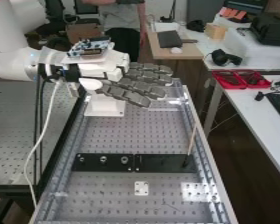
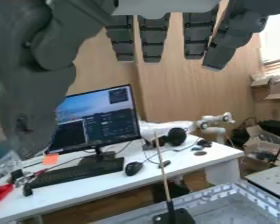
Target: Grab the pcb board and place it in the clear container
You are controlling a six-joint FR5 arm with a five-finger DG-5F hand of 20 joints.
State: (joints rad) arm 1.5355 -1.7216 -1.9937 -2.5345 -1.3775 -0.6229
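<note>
In the high view the hand (image 1: 136, 84) is over the bench's far part, its fingers straight and pointing right, with nothing visible held. The hand (image 2: 154, 39) in the wrist view has straight fingers and the large dark thumb apart from them. A blue circuit board (image 1: 89, 47) sits on top of the arm's wrist; whether it is the task's board I cannot tell. Beyond and below the fingers, a see-through, pale-edged thing (image 1: 165, 104), possibly the clear container, lies on the bench, partly hidden by the hand.
Black plates (image 1: 104, 162) lie across the perforated bench (image 1: 114, 135), with a thin upright stick (image 1: 192, 137) at their right end. A small white plate (image 1: 142, 188) is nearer. Red trays (image 1: 238, 80) stand on the right-hand table. A monitor (image 2: 97, 120) shows behind.
</note>
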